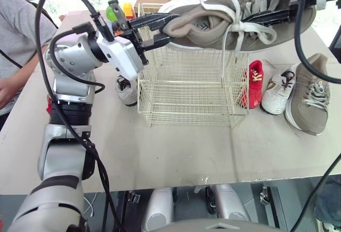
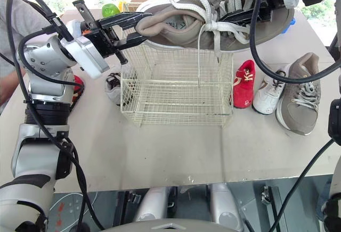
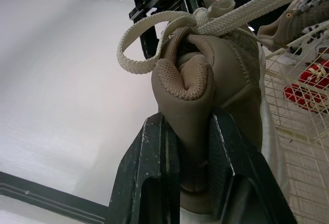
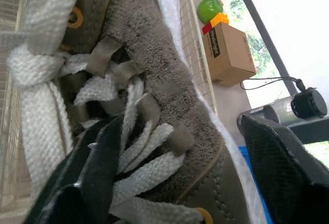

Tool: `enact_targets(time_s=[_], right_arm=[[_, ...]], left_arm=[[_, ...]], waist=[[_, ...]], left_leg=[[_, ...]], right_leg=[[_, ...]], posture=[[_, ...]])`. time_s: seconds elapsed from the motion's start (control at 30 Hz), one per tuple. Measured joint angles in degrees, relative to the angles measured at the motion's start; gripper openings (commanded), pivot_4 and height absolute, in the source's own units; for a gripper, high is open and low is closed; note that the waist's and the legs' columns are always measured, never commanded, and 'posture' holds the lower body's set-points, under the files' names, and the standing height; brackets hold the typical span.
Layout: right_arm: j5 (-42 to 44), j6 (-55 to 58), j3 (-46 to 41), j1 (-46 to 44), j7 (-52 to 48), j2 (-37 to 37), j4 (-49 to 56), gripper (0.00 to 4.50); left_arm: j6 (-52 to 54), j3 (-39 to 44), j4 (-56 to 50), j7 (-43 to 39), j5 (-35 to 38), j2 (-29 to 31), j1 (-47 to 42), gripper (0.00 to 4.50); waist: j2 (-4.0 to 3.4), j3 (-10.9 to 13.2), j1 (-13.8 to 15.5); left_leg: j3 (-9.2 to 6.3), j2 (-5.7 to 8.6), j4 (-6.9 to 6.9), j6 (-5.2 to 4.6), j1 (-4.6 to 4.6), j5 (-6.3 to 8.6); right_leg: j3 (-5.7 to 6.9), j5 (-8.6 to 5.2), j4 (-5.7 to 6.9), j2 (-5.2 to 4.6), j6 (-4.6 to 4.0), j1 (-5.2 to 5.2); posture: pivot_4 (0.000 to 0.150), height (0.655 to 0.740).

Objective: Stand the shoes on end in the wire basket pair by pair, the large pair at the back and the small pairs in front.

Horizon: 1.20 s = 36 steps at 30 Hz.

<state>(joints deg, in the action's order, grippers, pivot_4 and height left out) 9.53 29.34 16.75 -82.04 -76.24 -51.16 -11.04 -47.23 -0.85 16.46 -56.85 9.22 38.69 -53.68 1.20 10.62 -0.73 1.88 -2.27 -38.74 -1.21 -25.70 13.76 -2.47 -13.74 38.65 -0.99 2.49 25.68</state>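
A large tan shoe [image 1: 229, 22] with white laces hangs level in the air over the white wire basket [image 1: 186, 91], which holds nothing. My left gripper [image 1: 166, 32] is shut on the shoe's heel collar [image 3: 193, 90]. My right gripper [image 1: 266, 16] is closing on its laced forefoot [image 4: 154, 95], one finger over the laces and the other on the sole side. The matching large tan shoe [image 1: 309, 96] lies on the table to the right of the basket. Beside it are a small white shoe [image 1: 278, 91] and a small red shoe [image 1: 254, 83], which leans on the basket's right wall.
Another small pale shoe [image 1: 126, 91] sits against the basket's left side, behind my left arm. A cardboard box [image 1: 149, 2] and a green toy [image 1: 112, 13] stand at the table's back. A person [image 1: 13, 40] sits at the far left. Bare tabletop [image 1: 202, 152] lies in front of the basket.
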Motion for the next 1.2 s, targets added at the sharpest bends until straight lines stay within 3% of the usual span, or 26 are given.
enact_targets(time_s=[0.13, 0.3, 0.4, 0.7, 0.83, 0.9, 0.93, 0.97, 1.0, 1.07, 1.2], right_arm=[[-0.8, -0.6, -0.9, 0.1, 0.1, 0.2, 0.0, 0.59], [-2.9, -2.3, -1.4, 0.6, 1.2, 1.7, -0.2, 0.59], [-3.6, -2.6, -1.5, 0.7, 1.0, 1.9, -0.2, 0.02], [-4.0, -1.7, -3.9, 1.4, 1.8, 3.9, -0.7, 0.02], [-3.3, 1.3, -5.6, 1.8, 4.1, 5.2, -0.3, 0.00], [-1.6, 4.6, -8.1, 1.8, 7.5, 7.2, -0.2, 0.00], [-0.3, 7.5, -10.0, 1.7, 9.7, 8.4, -0.2, 0.00], [0.2, 8.5, -10.8, 1.7, 10.6, 8.6, -0.3, 0.00], [1.2, 11.5, -12.6, 1.6, 12.6, 8.9, -0.2, 0.00], [2.6, 14.8, -15.5, 1.6, 15.6, 10.0, 0.0, 0.00], [6.6, 20.4, -19.7, 1.8, 22.3, 15.5, 4.7, 0.00]], left_arm=[[-0.4, 0.0, 0.1, 0.0, 0.0, 0.0, 0.0, 0.45], [0.0, 0.1, 0.3, 0.0, -0.1, 0.0, 0.0, 0.45], [0.3, 0.1, 0.3, 0.1, -0.1, 0.0, 0.0, 0.45], [1.9, 0.4, 0.3, 1.5, -0.1, 0.0, 0.0, 0.45], [9.2, 1.0, -1.0, 2.7, 3.7, -0.3, -0.1, 1.84], [27.7, 3.9, -5.2, 6.6, 17.1, -1.0, -0.1, 2.75], [42.6, 6.5, -9.4, 10.0, 28.8, -0.2, 1.0, 3.18], [48.5, 7.7, -10.7, 11.6, 33.4, 0.2, 1.4, 3.18], [63.5, 11.0, -14.2, 17.0, 47.6, 1.7, 3.6, 3.18], [76.0, 13.8, -16.9, 24.2, 59.8, 1.6, 6.2, 3.18], [84.7, 14.9, -22.7, 35.5, 69.9, -2.8, 7.5, 3.18]], waist=[[0.00, 0.0, 0.0], [0.00, 0.0, 0.0], [0.00, 0.0, 0.0], [-0.01, 0.0, -0.1], [-0.01, 0.0, -0.1], [0.00, 0.0, -0.2], [0.00, 0.0, -0.3], [-0.01, 0.0, -0.3], [-0.01, 0.0, -0.3], [-0.01, 0.0, -0.1], [0.00, 0.0, 0.1]], left_leg=[[-0.02, 0.00, -0.15, 0.00, 0.00, 0.00], [-0.02, -0.01, -0.35, 0.00, -0.02, 0.00], [-0.01, -0.01, -0.36, 0.00, -0.02, 0.00], [-0.03, -0.01, -0.37, 0.00, -0.01, 0.00], [-0.04, -0.02, -0.38, 0.00, -0.01, 0.00], [-0.15, -0.12, -0.43, 0.00, -0.05, 0.00], [-0.39, -0.20, -0.42, 0.00, -0.04, 0.00], [-0.49, -0.27, -0.42, 0.00, -0.05, 0.00], [-0.59, -0.25, -0.40, 0.01, -0.05, 0.00], [-0.67, -0.22, -0.43, 0.03, -0.11, -0.01], [-0.68, -0.10, -0.48, 0.26, -0.13, -0.15]], right_leg=[[0.01, 0.00, 0.16, 0.00, 0.00, 0.00], [0.00, 0.00, 0.28, 0.02, 0.00, -0.01], [-0.01, 0.00, 0.27, 0.01, 0.00, -0.01], [0.00, 0.00, 0.31, 0.02, 0.00, -0.01], [0.00, 0.00, 0.34, 0.03, 0.00, 0.00], [0.02, 0.00, 0.38, 0.01, 0.00, 0.00], [0.00, 0.00, 0.39, 0.00, 0.00, 0.00], [0.03, -0.01, 0.40, -0.02, 0.02, 0.00], [0.09, -0.01, 0.37, -0.02, 0.02, -0.03], [0.17, -0.01, 0.37, -0.05, 0.03, -0.03], [0.15, -0.01, 0.39, -0.12, 0.03, -0.06]], posture=[[0.150, 0.7400], [0.150, 0.7400], [0.150, 0.7400], [0.150, 0.7400], [0.150, 0.7400], [0.150, 0.7400], [0.150, 0.7400], [0.150, 0.7400], [0.150, 0.7400], [0.150, 0.7400], [0.150, 0.7400]])
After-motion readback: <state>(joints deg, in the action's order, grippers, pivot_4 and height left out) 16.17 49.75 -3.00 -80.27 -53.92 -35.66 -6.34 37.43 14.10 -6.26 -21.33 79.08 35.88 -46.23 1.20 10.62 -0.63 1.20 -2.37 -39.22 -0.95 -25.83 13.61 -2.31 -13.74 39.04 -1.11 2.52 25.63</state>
